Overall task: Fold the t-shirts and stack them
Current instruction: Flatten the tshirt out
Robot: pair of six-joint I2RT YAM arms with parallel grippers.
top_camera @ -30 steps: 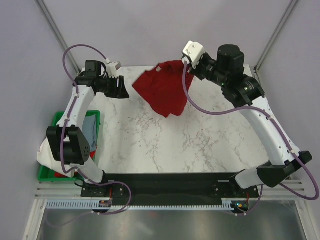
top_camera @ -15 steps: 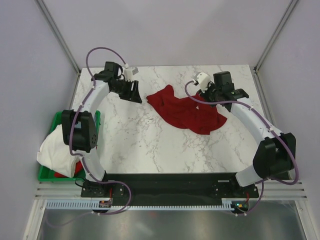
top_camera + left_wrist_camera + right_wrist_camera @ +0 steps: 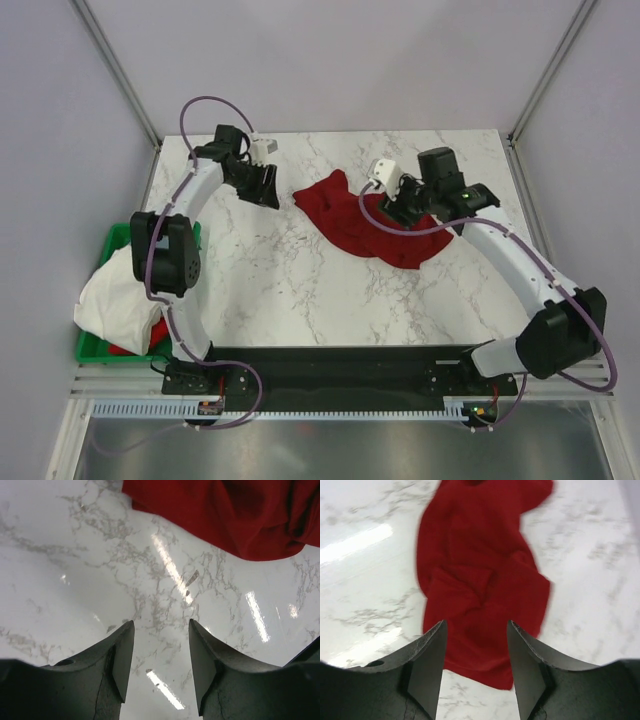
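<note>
dark red t-shirt [image 3: 365, 225] lies crumpled on the marble bench [image 3: 300, 300], toward the far middle, gripped by nothing; right jaws stand parted and empty over its bunched right part, left jaws parted and empty over bare marble just beside its left edge. step in hand reads as spreading the shirt flat before any fold, with a white tee [image 3: 115, 300] heaped in the green bin [image 3: 120, 232] at the near left. next move likely calls for each arm to pinch an edge and draw the cloth smooth.

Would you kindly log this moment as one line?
red shirt: crumpled on table | left end effector: open, empty | right end effector: open, over shirt
</note>
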